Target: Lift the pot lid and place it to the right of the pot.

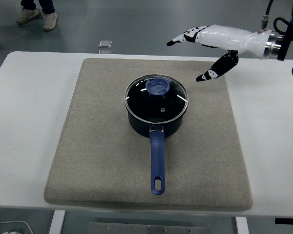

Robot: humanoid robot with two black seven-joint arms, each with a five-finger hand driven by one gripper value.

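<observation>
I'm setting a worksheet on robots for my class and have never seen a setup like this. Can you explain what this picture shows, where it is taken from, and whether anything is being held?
There is one picture, taken from a camera high on the robot, looking down over a white table. The white and black robot hand entering from the right is the robot's right one; its fingers are spread and hold nothing. On a grey mat stands a dark blue pot, its long handle pointing toward the camera. A glass lid with a blue knob is on the pot. A person's feet show at the top.

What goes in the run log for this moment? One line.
phase: approach | right hand: open, raised right of pot | lid: on pot, untouched | pot: on mat | left hand: unseen
</observation>
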